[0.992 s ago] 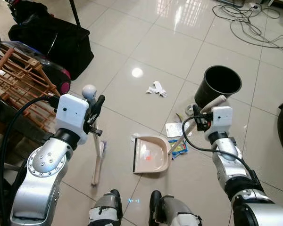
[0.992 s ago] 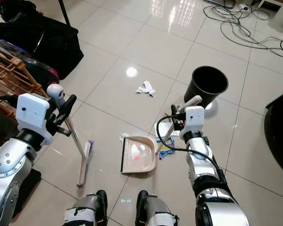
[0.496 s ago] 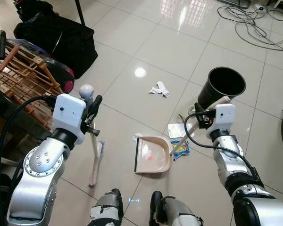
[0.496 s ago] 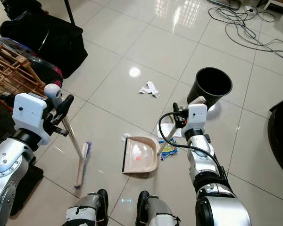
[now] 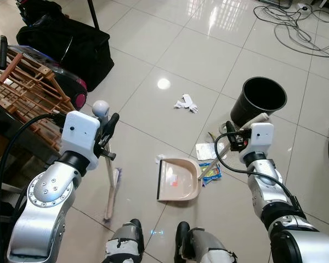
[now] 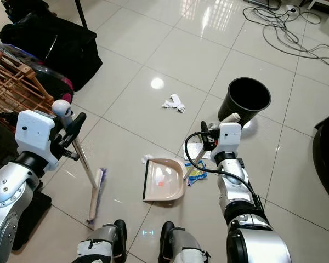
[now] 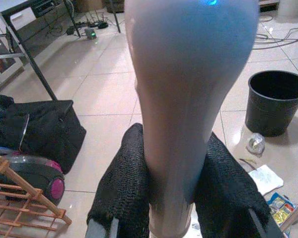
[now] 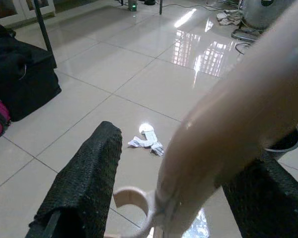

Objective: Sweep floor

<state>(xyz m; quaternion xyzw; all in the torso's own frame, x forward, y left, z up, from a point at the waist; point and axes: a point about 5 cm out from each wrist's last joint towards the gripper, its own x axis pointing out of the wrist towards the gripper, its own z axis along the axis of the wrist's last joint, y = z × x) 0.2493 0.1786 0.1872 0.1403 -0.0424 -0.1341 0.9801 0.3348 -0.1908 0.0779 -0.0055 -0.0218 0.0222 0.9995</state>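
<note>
The tiled floor [image 5: 153,55] spreads pale and glossy under everything; at its far left corner sits a black bag [image 5: 66,44], with a wooden rack [image 5: 22,87] against the left edge beside it; near the right edge stands a black bin [image 5: 263,98], upright and open-mouthed, and loose cables [image 5: 296,27] trail across the far right corner. The broom [image 5: 111,181] stands nearly upright at the near left, bristles on the tiles, its pale handle clamped between the fingers of the left gripper [image 7: 176,198]; the dustpan [image 5: 176,179] lies flat near the middle of the near edge, a red scrap inside it, its long handle rising to the right gripper [image 8: 179,193], whose fingers are open around it. Colourful wrappers [image 5: 210,172] and a white paper [image 5: 204,150] lie touching the dustpan's right side; a crumpled white tissue [image 5: 185,103] lies well apart towards the centre.
</note>
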